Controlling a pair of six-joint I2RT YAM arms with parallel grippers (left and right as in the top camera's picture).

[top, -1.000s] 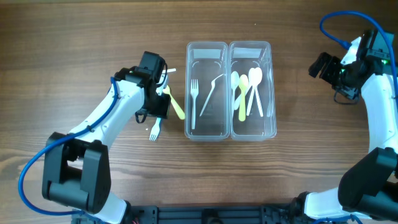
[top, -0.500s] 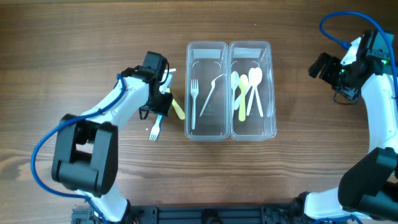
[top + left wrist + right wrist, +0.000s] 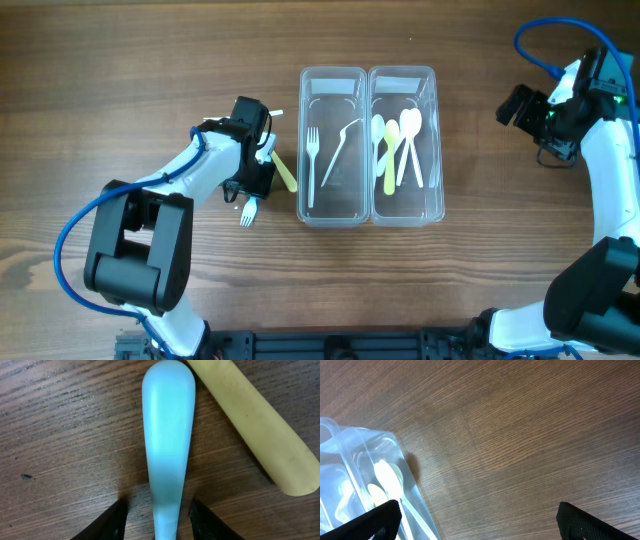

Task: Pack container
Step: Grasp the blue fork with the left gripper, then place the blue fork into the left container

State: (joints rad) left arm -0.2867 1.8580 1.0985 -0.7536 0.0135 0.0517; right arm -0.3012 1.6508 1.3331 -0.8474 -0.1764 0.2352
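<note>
Wood-grain table (image 3: 150,60) is filling every view. Toward its left edge, my left pincer (image 3: 254,188) is pointing down at the tabletop, over the handle of a pale blue fork (image 3: 168,435) that is lying flat there. My fingers (image 3: 114,521) are standing partly spread, one on each side of the handle, with a sliver of bare wood showing on both sides, so I am not pinching it. A yellow handle (image 3: 250,435) is lying just beside the fork, angled toward the container. At the table's centre, a clear container (image 3: 332,70) is sitting, two long compartments side by side. Its left compartment is holding a white fork (image 3: 312,160) and a thin white utensil (image 3: 338,150); its right compartment is holding several spoons (image 3: 400,145). Near the right edge, my right pincer (image 3: 479,522) is hanging spread wide above bare wood, gripping nothing.
</note>
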